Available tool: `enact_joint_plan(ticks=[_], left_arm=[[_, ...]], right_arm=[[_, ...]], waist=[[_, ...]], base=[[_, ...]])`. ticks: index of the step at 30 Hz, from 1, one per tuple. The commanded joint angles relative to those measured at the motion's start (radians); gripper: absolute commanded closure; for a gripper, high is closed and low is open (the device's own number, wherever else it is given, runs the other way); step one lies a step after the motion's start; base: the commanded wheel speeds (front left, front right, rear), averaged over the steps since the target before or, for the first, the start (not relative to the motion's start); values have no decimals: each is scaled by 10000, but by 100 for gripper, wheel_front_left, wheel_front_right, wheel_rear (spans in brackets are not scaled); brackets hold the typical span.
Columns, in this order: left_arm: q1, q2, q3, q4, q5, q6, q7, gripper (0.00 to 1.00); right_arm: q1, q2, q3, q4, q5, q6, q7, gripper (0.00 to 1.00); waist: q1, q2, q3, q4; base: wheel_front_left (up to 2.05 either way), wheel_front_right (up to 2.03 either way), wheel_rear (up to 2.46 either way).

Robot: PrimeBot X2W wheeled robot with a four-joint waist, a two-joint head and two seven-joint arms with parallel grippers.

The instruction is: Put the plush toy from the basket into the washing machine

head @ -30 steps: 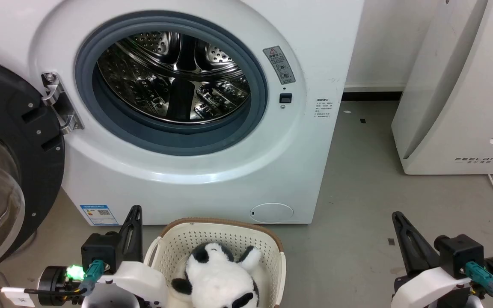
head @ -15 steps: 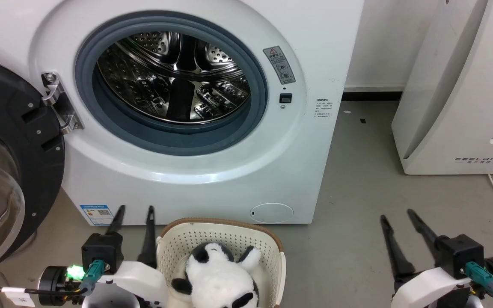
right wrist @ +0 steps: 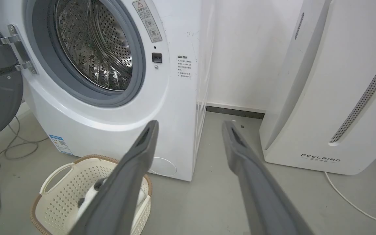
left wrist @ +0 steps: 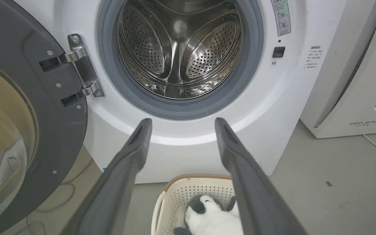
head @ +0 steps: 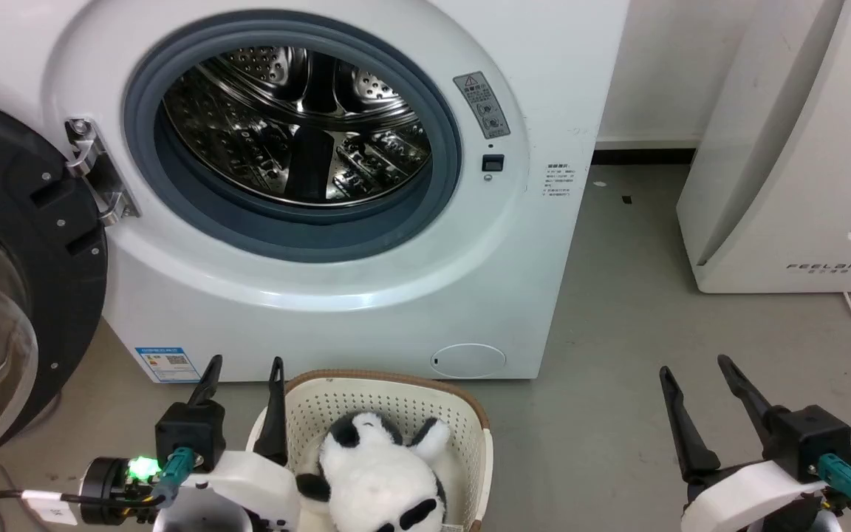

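Grey smooth floor (head: pixel 617 318), laundry corner, white wall behind.

The fluffy white plush toy with black ears and patches (head: pixel 377 480) lies inside the cream perforated plastic basket with a brown woven-look rim (head: pixel 388 378), near its front half.

Handling estimate: light, soft, compressible, not fragile. The long pile may slip between thin fingers, so pinch deep across the rounded body rather than an ear or limb. It looks panda-like; which way it faces is unclear.

The basket stands just before the large white front-loading washing machine (head: pixel 337 295). The black-framed glass door (head: pixel 19 258) hangs open, exposing the perforated steel drum (head: pixel 292 125).

The left gripper (head: pixel 245 362) hovers beside the basket's left rim, fingers apart, holding nothing. The right gripper (head: pixel 694 366) is well off to the right over the floor, fingers apart, holding nothing.
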Motion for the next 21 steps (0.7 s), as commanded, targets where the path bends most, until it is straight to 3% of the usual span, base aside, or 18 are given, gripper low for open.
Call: enact_joint_plan(ticks=[1, 21], left_arm=[[-233, 1, -90, 156, -57, 10, -122, 0], [-2129, 164, -789, 2835, 143, -155, -509, 0]], right_arm=[[-16, 1, -40, -56, 118, -1, -126, 0], [-543, 1, -155, -236, 688, -3, -542, 0]], waist=[[0, 0, 62, -21], [0, 0, 1559, -470]], base=[[0, 0, 0], [0, 0, 0]])
